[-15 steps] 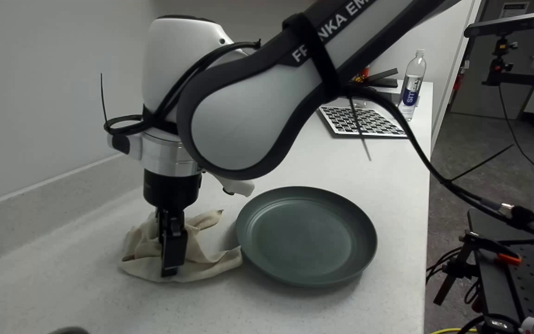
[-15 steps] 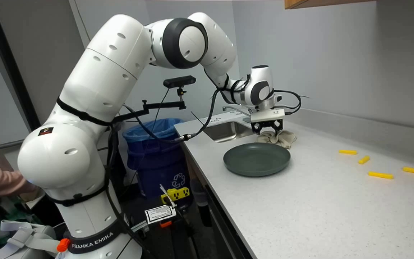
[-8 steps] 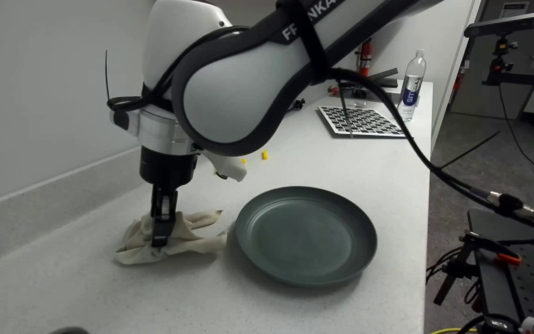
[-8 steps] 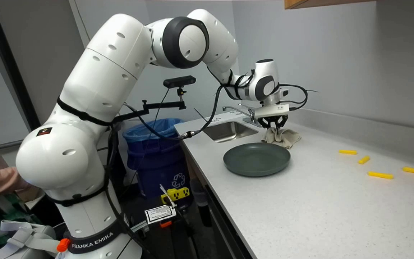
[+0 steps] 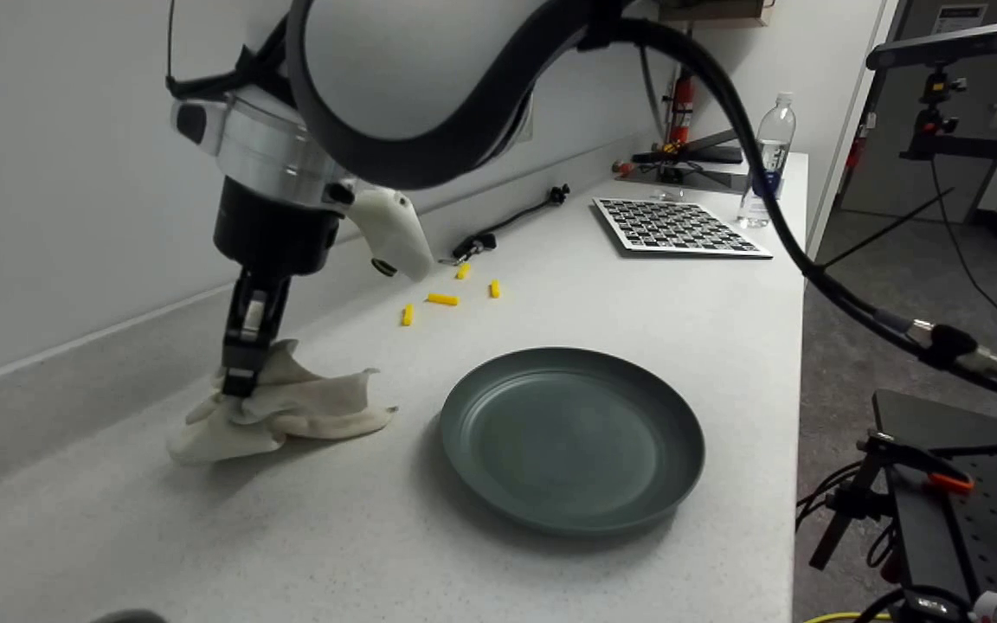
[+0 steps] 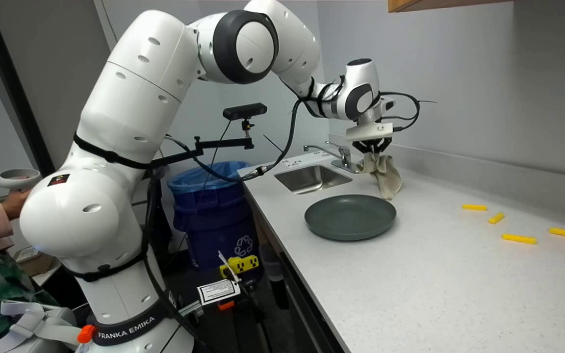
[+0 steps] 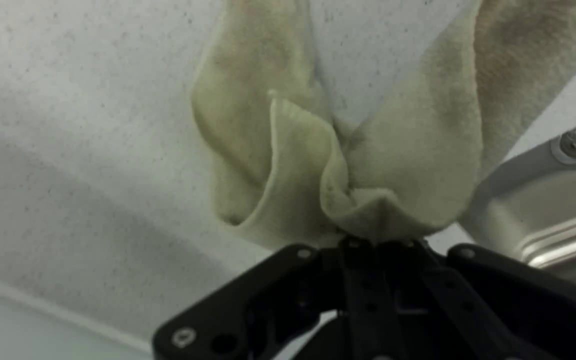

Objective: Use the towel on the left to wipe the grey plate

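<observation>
The beige towel (image 5: 317, 405) hangs crumpled from my gripper (image 5: 241, 383), left of the plate. In an exterior view the towel (image 6: 386, 179) droops behind the plate's far rim. My gripper (image 6: 373, 148) is shut on its upper part there. From the wrist, folds of the towel (image 7: 298, 185) spread out beyond the gripper (image 7: 375, 244), whose fingertips pinch a bunched bit of cloth. Whether the lowest folds touch the counter I cannot tell. The grey plate (image 5: 568, 441) lies flat on the white counter in both exterior views and is outside the wrist view.
Several yellow sticks (image 6: 519, 239) lie on the counter near the wall. A sink (image 6: 312, 179) with a faucet (image 6: 345, 157) is close to the gripper. Farther along are a checkered board (image 5: 680, 228) and a bottle (image 5: 754, 203). A backsplash (image 5: 74, 372) runs behind the towel.
The jaws have closed on the towel. The gripper has risen and moved toward the wall, lifting the towel and drawing it away from the plate's rim. The plate has not moved.
</observation>
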You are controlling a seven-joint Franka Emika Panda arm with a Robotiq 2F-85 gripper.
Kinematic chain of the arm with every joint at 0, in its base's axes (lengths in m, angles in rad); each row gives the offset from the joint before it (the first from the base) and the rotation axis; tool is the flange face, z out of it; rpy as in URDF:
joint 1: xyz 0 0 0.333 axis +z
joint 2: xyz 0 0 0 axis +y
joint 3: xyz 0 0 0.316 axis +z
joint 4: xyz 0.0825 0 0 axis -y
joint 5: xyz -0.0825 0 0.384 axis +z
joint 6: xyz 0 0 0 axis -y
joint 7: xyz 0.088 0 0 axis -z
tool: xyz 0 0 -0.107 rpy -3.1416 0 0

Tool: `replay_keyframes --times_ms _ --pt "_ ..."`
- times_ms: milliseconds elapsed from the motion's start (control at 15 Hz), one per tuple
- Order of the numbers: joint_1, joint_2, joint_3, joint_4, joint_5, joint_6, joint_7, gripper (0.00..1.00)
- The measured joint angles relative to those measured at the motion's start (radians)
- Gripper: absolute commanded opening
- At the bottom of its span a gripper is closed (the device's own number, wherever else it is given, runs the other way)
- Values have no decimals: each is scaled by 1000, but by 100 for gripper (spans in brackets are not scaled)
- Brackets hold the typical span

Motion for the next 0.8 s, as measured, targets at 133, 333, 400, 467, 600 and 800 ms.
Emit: replay_keyframes --times_ms 133,333,400,467,600,800 --pt "0 -46 7 -5 0 10 -1 1" --pt "-1 -130 7 -36 0 11 -1 1" --pt "-3 -162 6 -59 0 11 -1 1" --pt "-5 -197 5 -88 0 11 1 1" --pt "-9 -274 0 -159 0 11 12 1" --pt "-11 -404 -9 -290 5 12 53 1"
